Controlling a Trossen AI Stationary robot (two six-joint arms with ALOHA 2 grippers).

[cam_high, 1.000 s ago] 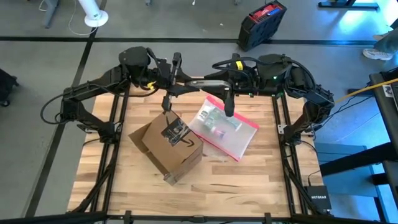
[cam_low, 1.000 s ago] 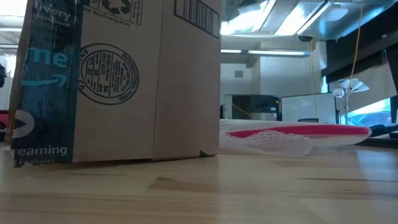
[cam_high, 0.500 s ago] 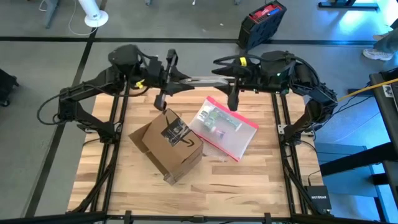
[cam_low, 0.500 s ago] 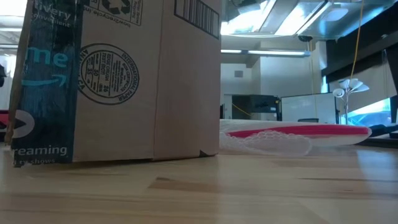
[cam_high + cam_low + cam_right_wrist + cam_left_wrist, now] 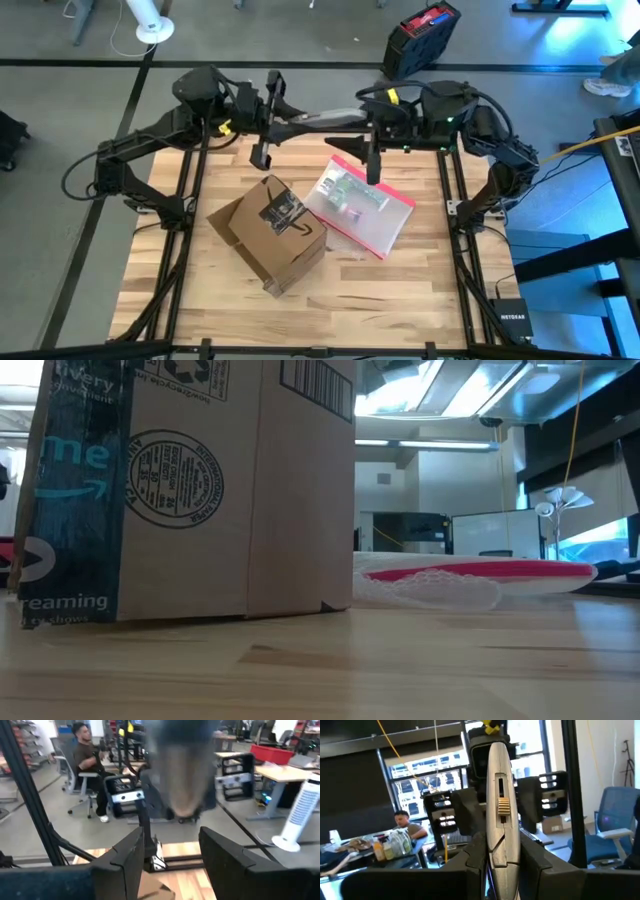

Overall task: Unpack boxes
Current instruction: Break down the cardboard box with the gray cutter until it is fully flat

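Note:
The brown cardboard box [image 5: 268, 232] with black printed tape rests on its underside left of the table's middle, one flap spread to its left; the low view shows it close up [image 5: 190, 490]. High over the far edge my two grippers point level at each other. A grey box cutter [image 5: 502, 815] sticks out of my left gripper [image 5: 502, 870], which is shut on it. The cutter's free end [image 5: 182, 775] stands close before my right gripper [image 5: 172, 850], which is open; its fingers [image 5: 225, 852] have only table between them. My left gripper pinches the cutter's rear end [image 5: 502, 857] between its two fingers, one on each flat side. The fingers lie along the cutter and come level from the table's left. The cutter juts forward and slightly upward, lifted clear, toward the right gripper.
A clear pouch with a pink-red edge [image 5: 360, 205] lies flat on the table right of the box. A black and red case [image 5: 420, 38] stands on the floor beyond the far edge. People sit in the room behind [image 5: 87, 760]. Bare wood lies along the near side [image 5: 400, 300].
My left gripper has tipped its fingers upward a little with the cutter and drawn slightly toward the far edge. My right gripper has stayed nearly in place. Box and pouch have kept still.

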